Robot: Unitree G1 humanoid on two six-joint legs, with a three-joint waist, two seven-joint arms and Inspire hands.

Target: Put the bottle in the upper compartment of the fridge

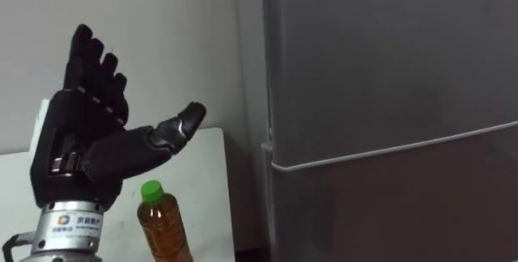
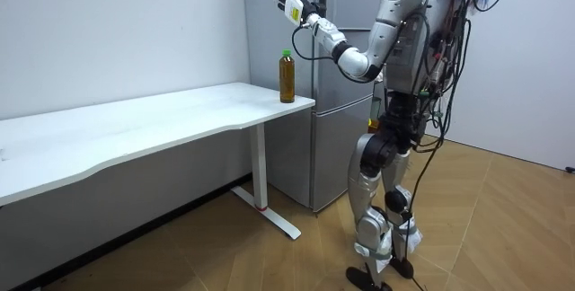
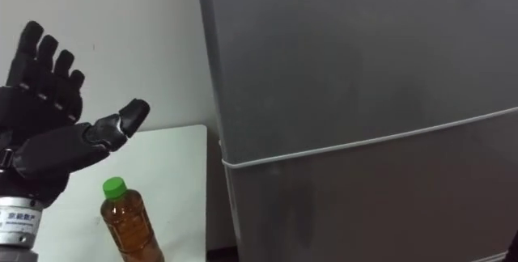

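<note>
An amber bottle (image 1: 164, 230) with a green cap stands upright on the corner of the white table (image 1: 206, 165), close to the grey fridge (image 1: 388, 76). Both fridge doors are closed, and a pale seam (image 1: 388, 152) divides the upper door from the lower one. My left hand (image 1: 81, 133) is raised above and to the left of the bottle. Its fingers are straight, its thumb points toward the fridge, and it holds nothing and touches nothing. In the room view I stand upright facing the fridge (image 2: 337, 84), left hand (image 2: 292, 5) lifted over the bottle (image 2: 287, 77).
The long white table (image 2: 162, 120) runs along the wall toward the room view's left, with a narrow gap between its end and the fridge. Wooden floor lies behind me.
</note>
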